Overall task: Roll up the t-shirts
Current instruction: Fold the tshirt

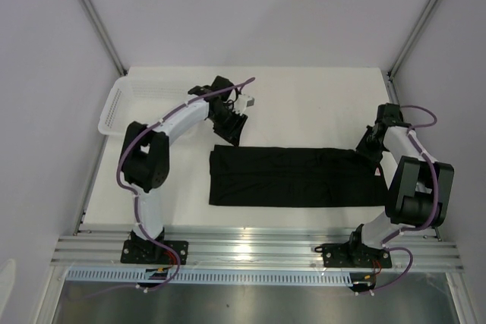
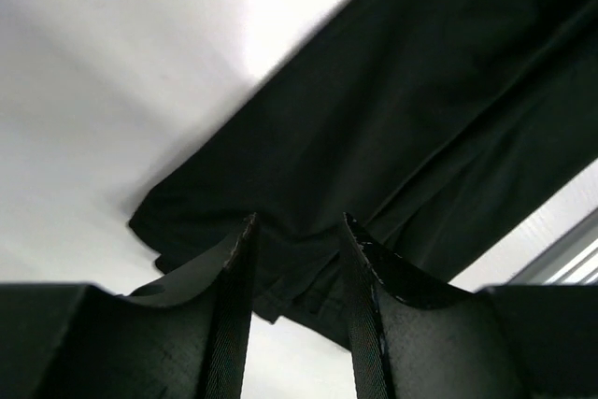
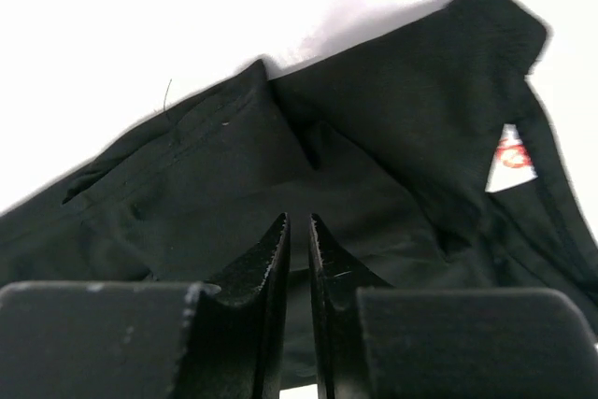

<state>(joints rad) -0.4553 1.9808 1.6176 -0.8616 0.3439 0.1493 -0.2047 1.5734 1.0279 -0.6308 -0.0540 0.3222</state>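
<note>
One black t-shirt [image 1: 296, 176] lies on the white table, folded flat into a long strip running left to right. My left gripper [image 1: 234, 130] hovers at the strip's far left corner. In the left wrist view it [image 2: 299, 221] is open and empty, with the shirt's corner [image 2: 374, 137] lying beyond the fingers. My right gripper [image 1: 370, 146] is at the strip's far right corner. In the right wrist view it [image 3: 297, 221] has its jaws almost together just above the shirt's neck end [image 3: 374, 137], with nothing visibly pinched between them. A small pale label [image 3: 512, 158] shows there.
A white mesh basket [image 1: 121, 104] stands at the table's far left, behind the left arm. An aluminium rail [image 1: 258, 252] runs along the near edge. Grey enclosure walls rise on both sides and at the back.
</note>
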